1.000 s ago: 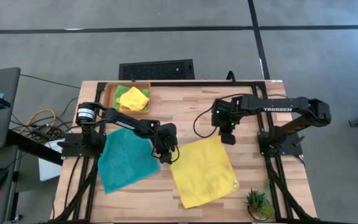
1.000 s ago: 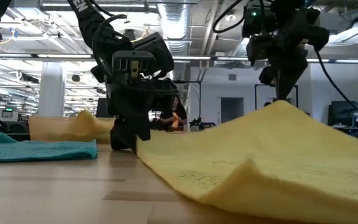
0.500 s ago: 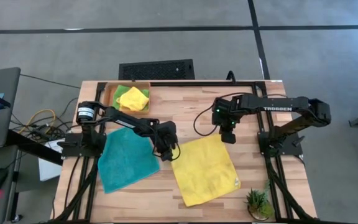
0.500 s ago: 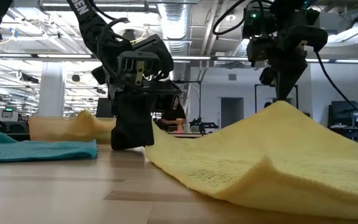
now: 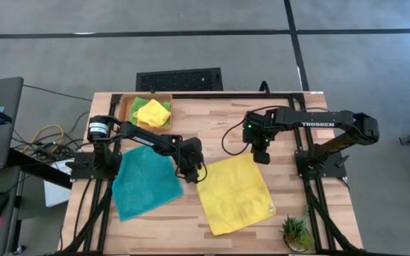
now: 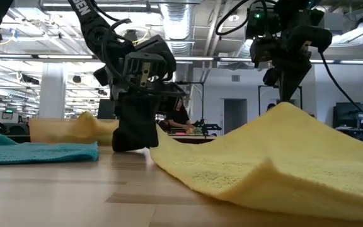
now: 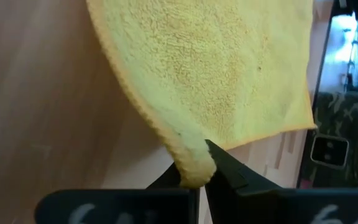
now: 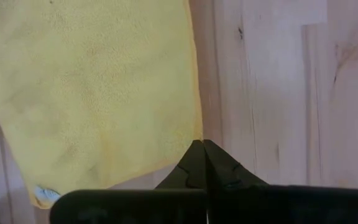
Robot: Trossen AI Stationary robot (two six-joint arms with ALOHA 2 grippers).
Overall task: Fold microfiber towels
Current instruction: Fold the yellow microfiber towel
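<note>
Folding has barely begun: the yellow towel (image 5: 234, 196) lies spread flat on the bench (image 5: 212, 121), its two far corners pinched, one by the left gripper (image 5: 193, 176) with jaws closed on it, the other by the right gripper (image 5: 261, 158), also clamped. Beside it, toward the left arm, the teal towel (image 5: 142, 183) lies unfolded. Beyond that, the orange tray (image 5: 127, 108) holds another yellow towel (image 5: 152, 112) over a lime green towel (image 5: 142, 102). A potted plant (image 5: 295, 232) sits near the spread towel's outer corner.

Overhead looks down; low level; wrists close; all share yellow towel (image 5: 235, 195).
</note>
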